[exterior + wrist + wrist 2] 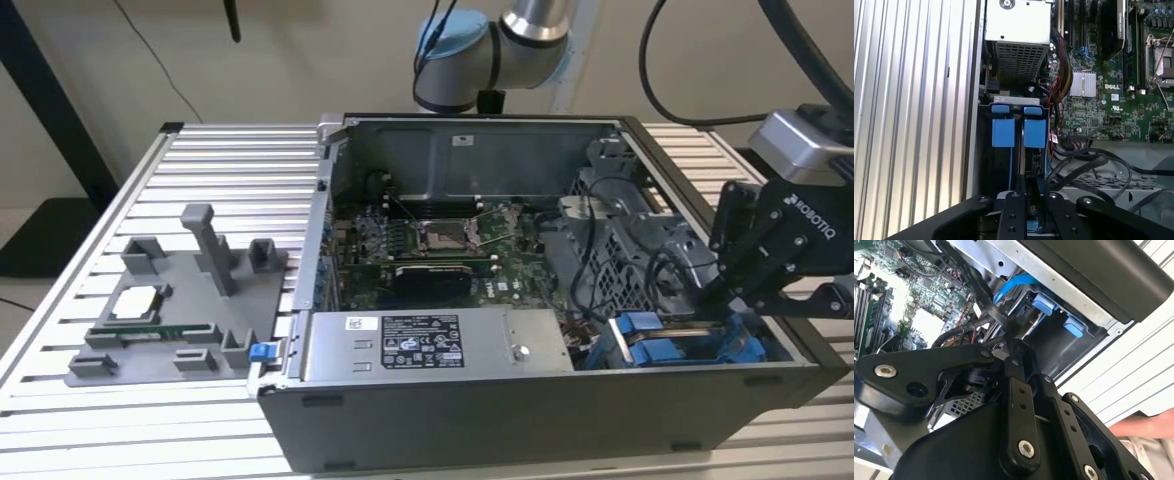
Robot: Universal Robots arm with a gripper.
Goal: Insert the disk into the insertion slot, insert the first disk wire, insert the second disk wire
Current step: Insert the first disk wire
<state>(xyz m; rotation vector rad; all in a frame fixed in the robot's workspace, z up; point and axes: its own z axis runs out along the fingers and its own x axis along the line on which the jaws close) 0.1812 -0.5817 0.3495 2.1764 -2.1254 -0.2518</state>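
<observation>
Evidently the first step is behind you: the disk point(1003, 131) looks seated in the insertion slot point(983, 165), with its two blue carrier tabs side by side at the mouth of the bay in the first wrist view. In the exterior view that bay is at the near corner of the computer case point(534, 420), on the exterior view's right, just beside the grey power-supply box point(427, 345). Your claw point(714, 300) hangs right over that corner, inside the case wall. In the second wrist view its fingers point(1019, 390) are drawn together, and they seem to pinch a dark wire plug point(1011, 325), with a blue flat cable point(1010, 286) curving just beyond it towards the bay. I judge you are in the wire stage. The pictures do not show whether either disk wire is home yet, so count both as unconfirmed. The worktop point(227, 170) on the exterior view's left carries a grey fixture tray point(174, 300), well apart from the work.
</observation>
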